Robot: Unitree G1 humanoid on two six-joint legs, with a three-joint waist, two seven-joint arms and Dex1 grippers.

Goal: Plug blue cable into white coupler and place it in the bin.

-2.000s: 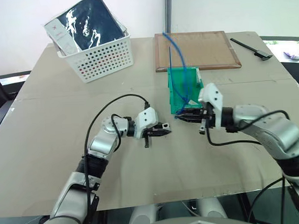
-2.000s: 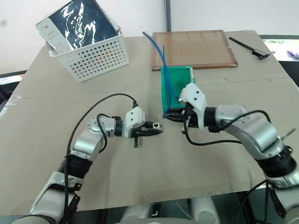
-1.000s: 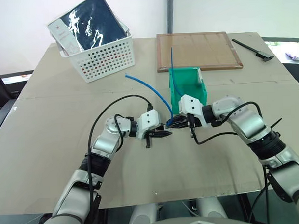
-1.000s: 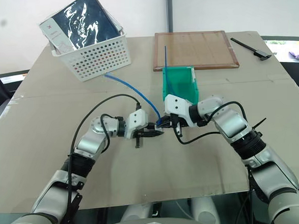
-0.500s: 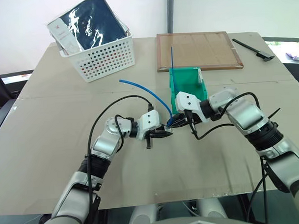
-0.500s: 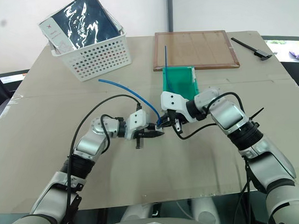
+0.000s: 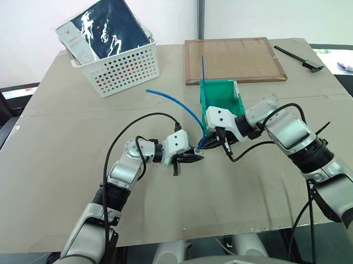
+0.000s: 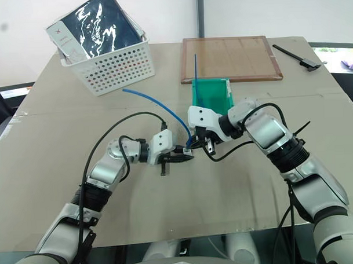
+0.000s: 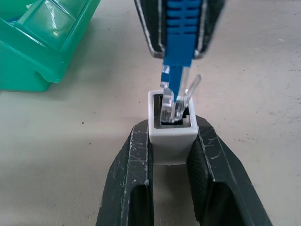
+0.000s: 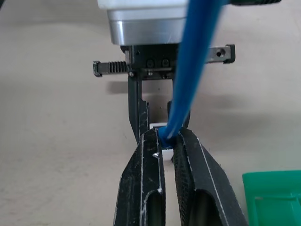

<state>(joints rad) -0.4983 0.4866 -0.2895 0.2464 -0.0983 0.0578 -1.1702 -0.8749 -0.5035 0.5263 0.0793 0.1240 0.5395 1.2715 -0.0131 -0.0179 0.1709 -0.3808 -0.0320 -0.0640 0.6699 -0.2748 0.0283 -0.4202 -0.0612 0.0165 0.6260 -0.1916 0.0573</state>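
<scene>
My left gripper (image 7: 193, 157) is shut on the white coupler (image 9: 172, 136), socket facing my right gripper. My right gripper (image 7: 206, 143) meets it tip to tip just in front of the green bin (image 7: 214, 103) and is shut on the blue cable (image 7: 176, 103) by its blue boot (image 9: 179, 44). The clear plug (image 9: 172, 107) sits partway inside the coupler's socket, its latch tab still outside. From the right gripper the cable arcs up and away to the left over the table. Another stretch of it rises out of the bin.
A white perforated basket (image 7: 121, 67) holding a dark bag and a white device stands at the back left. A wooden board (image 7: 235, 59) lies behind the bin, with a black tool (image 7: 298, 56) to its right. A black robot cable (image 7: 135, 118) loops over my left arm.
My right gripper has come from the bin's front over to the left gripper, bringing the plug to the coupler. The cable's loop has swung out to the left. The left gripper has kept still.
</scene>
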